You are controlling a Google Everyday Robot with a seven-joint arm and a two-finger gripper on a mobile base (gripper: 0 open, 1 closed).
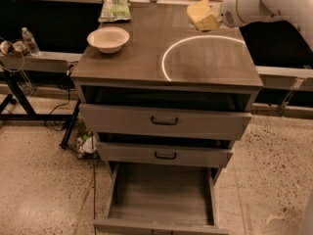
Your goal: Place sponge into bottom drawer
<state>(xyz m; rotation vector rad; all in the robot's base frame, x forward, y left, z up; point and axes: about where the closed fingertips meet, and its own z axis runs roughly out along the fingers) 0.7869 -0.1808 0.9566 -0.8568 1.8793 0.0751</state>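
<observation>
Tool (pixel 210 19) clamped on sponge (pixel 197 11) above cabinet top (pixel 142 53), bottom drawer (pixel 161 199) open below.

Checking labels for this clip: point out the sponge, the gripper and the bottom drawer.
sponge (pixel 198 10): camera view, its pale-yellow top face.
gripper (pixel 211 20): camera view, between the jaws, holding the sponge above the cabinet top (pixel 146 58), back right.
bottom drawer (pixel 161 192): camera view, bare grey floor.

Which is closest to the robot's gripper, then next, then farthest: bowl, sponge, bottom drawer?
1. sponge, held in the gripper above the cabinet top's back right.
2. bowl, on the top's left side.
3. bottom drawer, open, down at the floor.
</observation>
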